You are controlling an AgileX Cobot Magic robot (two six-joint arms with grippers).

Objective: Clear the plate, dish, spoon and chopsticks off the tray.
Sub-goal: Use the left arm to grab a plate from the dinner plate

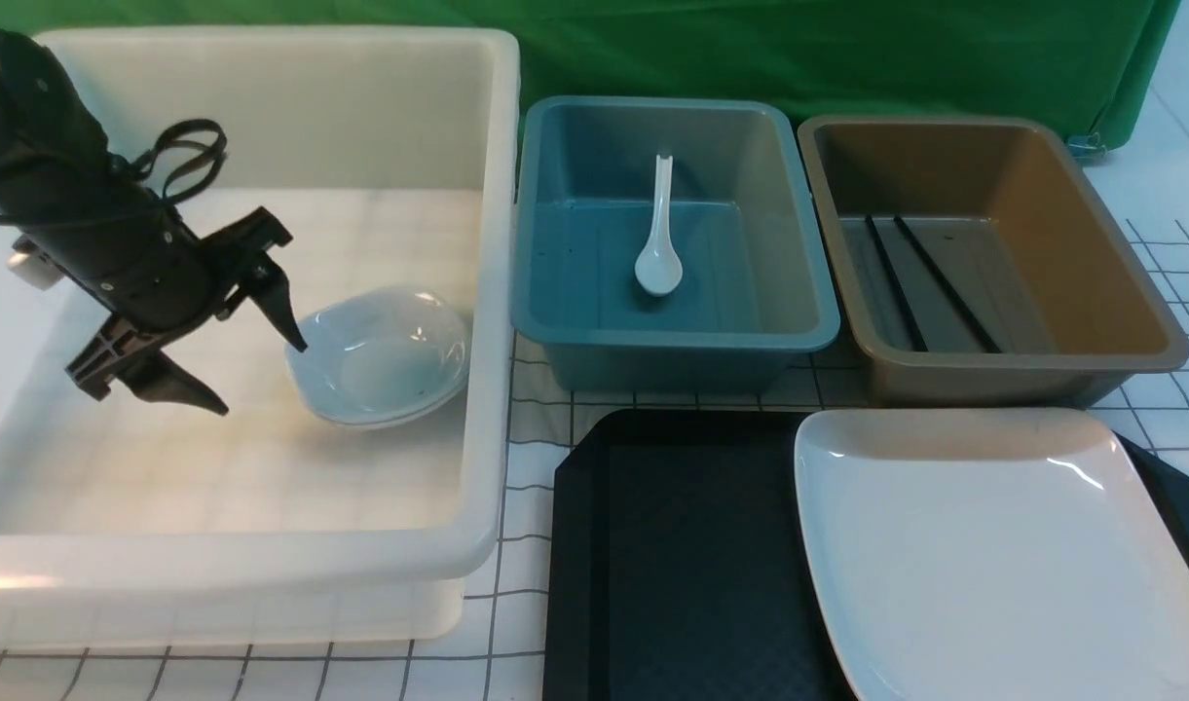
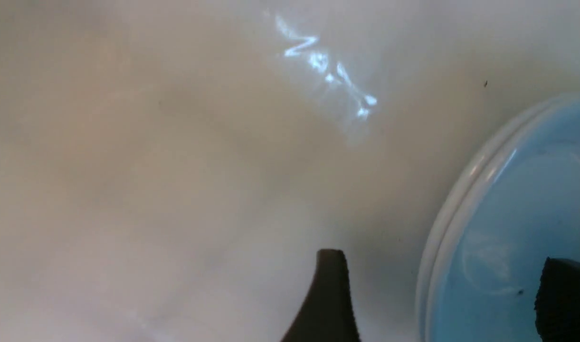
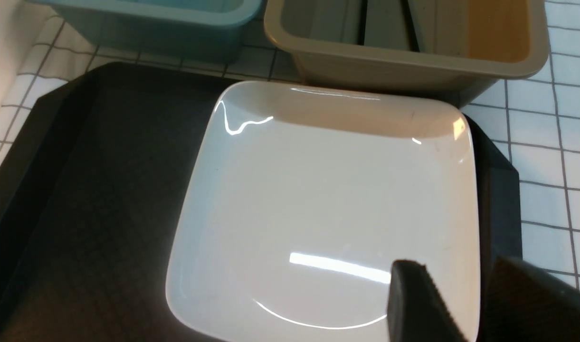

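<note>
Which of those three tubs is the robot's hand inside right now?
The big white tub, on the left: the left hand hangs open inside it. The blue bin holds only a spoon, the brown bin chopsticks.

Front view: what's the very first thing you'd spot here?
The big white plate sitting alone on the right side of the black tray grabs the eye. Next comes the left end effector, open inside the large white tub right by a pale dish. The spoon lies in the blue bin and the chopsticks in the brown bin.
</note>
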